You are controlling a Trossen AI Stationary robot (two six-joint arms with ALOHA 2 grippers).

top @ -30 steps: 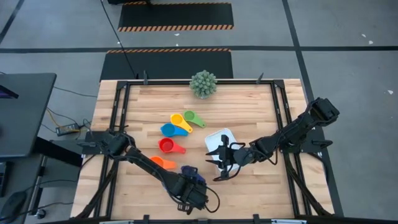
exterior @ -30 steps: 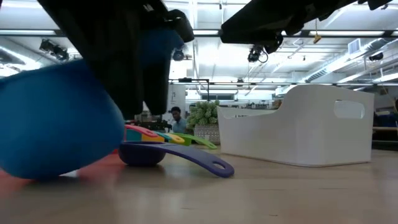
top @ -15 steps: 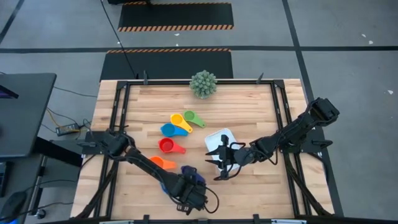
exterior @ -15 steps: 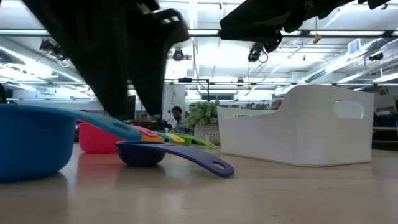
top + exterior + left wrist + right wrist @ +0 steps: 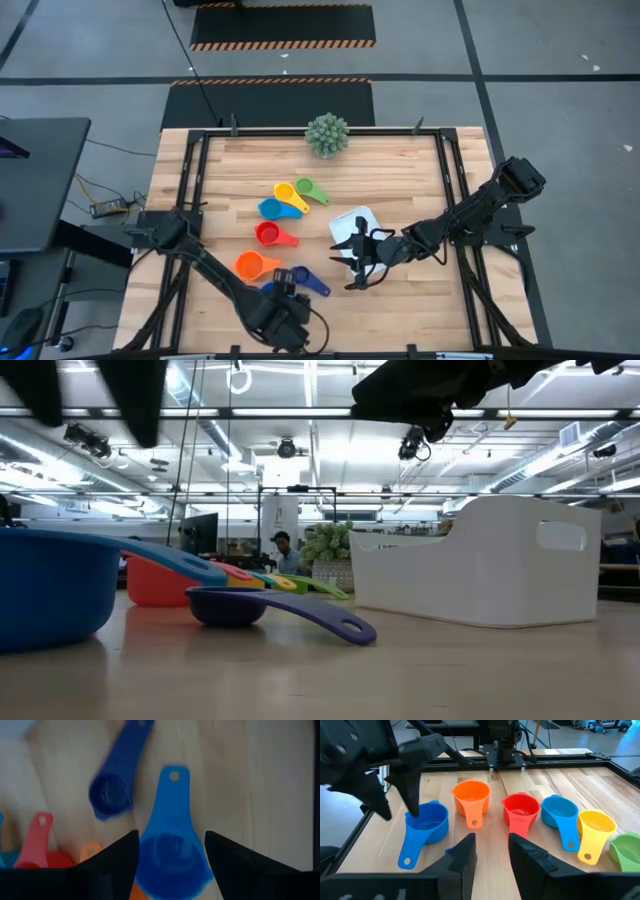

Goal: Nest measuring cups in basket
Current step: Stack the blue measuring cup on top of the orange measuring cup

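A mid-blue measuring cup (image 5: 170,862) stands upright on its base on the table (image 5: 45,595), its handle (image 5: 173,777) pointing away from my left gripper. My left gripper (image 5: 170,851) hangs open above it near the table's near edge (image 5: 285,318), one finger on either side, touching nothing. A small dark blue cup (image 5: 300,275) lies beside it. Orange (image 5: 247,265), red (image 5: 267,234), light blue (image 5: 270,208), yellow (image 5: 284,190) and green (image 5: 305,187) cups sit in a loose row behind. My right gripper (image 5: 360,257) waits open over the near side of the white basket (image 5: 353,222).
A green spiky ball plant (image 5: 327,134) stands at the far edge. The basket's tall white wall (image 5: 490,565) rises to the right of the cups. Bare wood lies along the near edge and to the table's right of the basket. A person (image 5: 284,550) shows far off in the room.
My left gripper set the mid-blue cup down from a tilted, lifted hold so it stands on its base. It then let go, rose, and drew back toward the near-left edge, uncovering the orange cup. My right arm kept still.
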